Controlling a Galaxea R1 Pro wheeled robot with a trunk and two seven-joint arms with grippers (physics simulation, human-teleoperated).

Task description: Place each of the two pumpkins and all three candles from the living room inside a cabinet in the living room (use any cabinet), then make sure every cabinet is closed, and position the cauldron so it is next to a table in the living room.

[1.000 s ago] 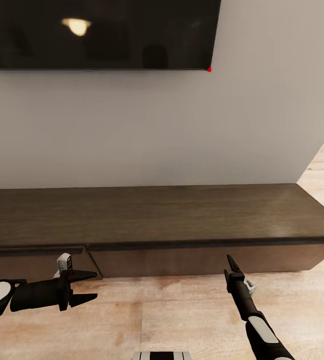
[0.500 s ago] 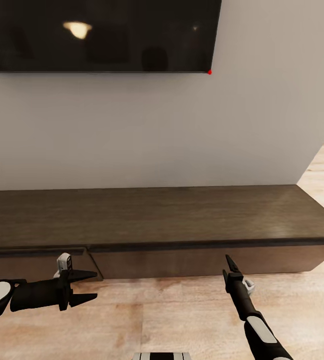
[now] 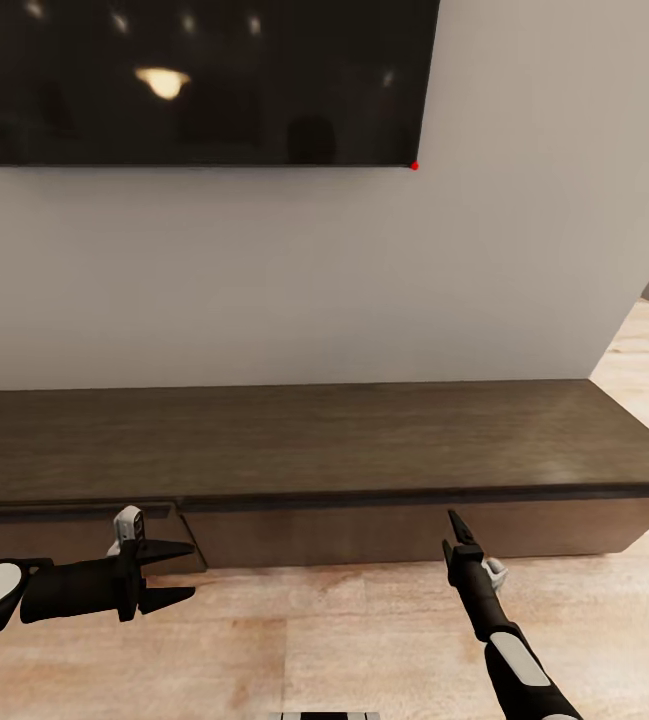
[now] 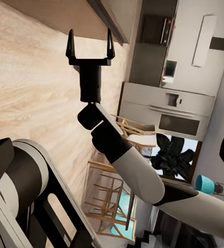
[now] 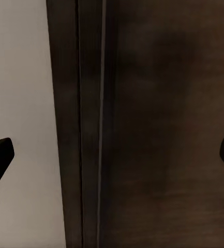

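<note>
- The right gripper (image 3: 453,530) is held with its fingers spread wide, pointing at the cabinet (image 3: 364,440) front, near its right end.
- The left gripper (image 3: 179,575) is held open above the wood floor (image 3: 364,640), by the cabinet's left drawer front.
- The cabinet is set along the wall (image 3: 314,280), beneath a television (image 3: 194,80).
</note>
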